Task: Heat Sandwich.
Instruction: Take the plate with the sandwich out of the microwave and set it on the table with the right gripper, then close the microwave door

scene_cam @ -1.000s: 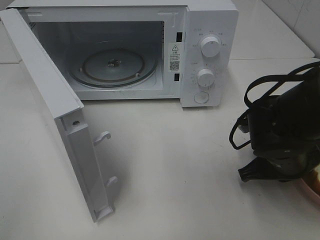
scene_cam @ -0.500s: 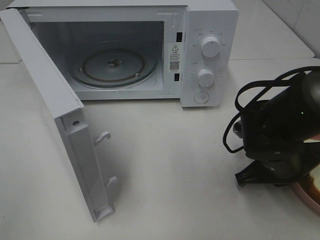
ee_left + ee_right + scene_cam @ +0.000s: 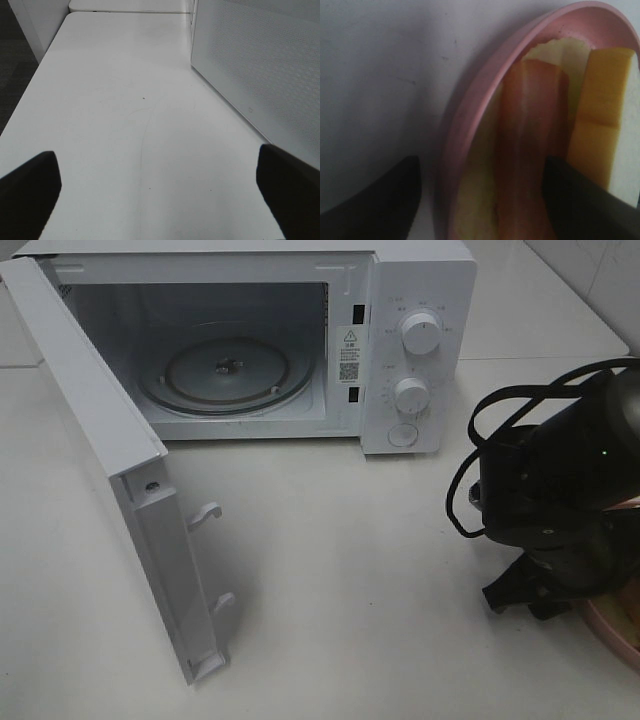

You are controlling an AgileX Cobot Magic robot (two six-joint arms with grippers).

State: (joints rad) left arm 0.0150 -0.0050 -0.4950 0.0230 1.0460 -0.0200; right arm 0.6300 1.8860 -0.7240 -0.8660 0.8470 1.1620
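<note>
The sandwich (image 3: 600,120) lies on a round pink plate (image 3: 470,125); white bread, a pinkish strip and yellow filling show in the right wrist view. My right gripper (image 3: 480,165) is open and straddles the plate's rim, one finger outside it and one over the sandwich. In the exterior high view the right arm (image 3: 560,490) hangs over the plate (image 3: 612,628) at the lower right and hides the sandwich. Seen only in its wrist view, my left gripper (image 3: 160,172) is wide open and empty above bare table.
The white microwave (image 3: 415,340) stands at the back with its door (image 3: 100,440) swung open to the left and a glass turntable (image 3: 225,375) inside. The door's perforated panel (image 3: 260,60) is beside the left gripper. Black cables loop around the right arm.
The right gripper's fingers are still open. The right arm has shifted slightly over the plate and now covers the bit of sandwich that showed before.
</note>
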